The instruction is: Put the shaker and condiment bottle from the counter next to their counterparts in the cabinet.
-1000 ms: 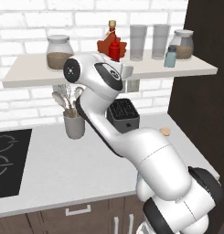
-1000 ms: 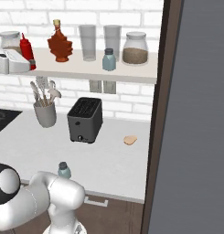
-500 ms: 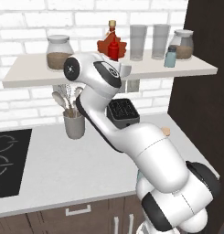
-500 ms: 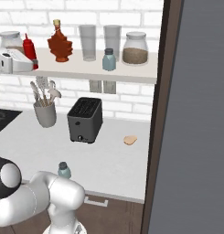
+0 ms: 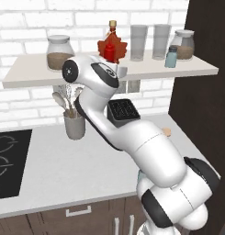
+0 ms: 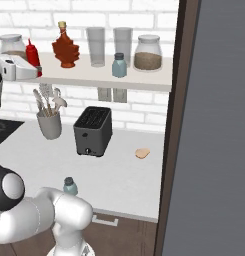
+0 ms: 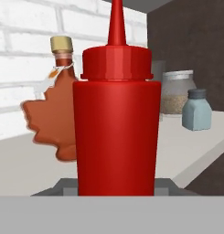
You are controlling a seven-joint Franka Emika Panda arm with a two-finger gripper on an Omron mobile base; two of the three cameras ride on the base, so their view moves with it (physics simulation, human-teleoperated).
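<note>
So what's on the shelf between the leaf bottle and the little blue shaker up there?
In the right base view, one tall clear glass stands between the maple-leaf syrup bottle and the shaker on the shelf; a second is behind the shaker.

No readable text, labels, brands, numbers or signs anywhere. Condiment bottle: plain red, unmarked. Maple-leaf syrup bottle: small tag at neck, nothing legible on it. Shelf shaker, jars, glasses, toaster: no markings visible.
</note>
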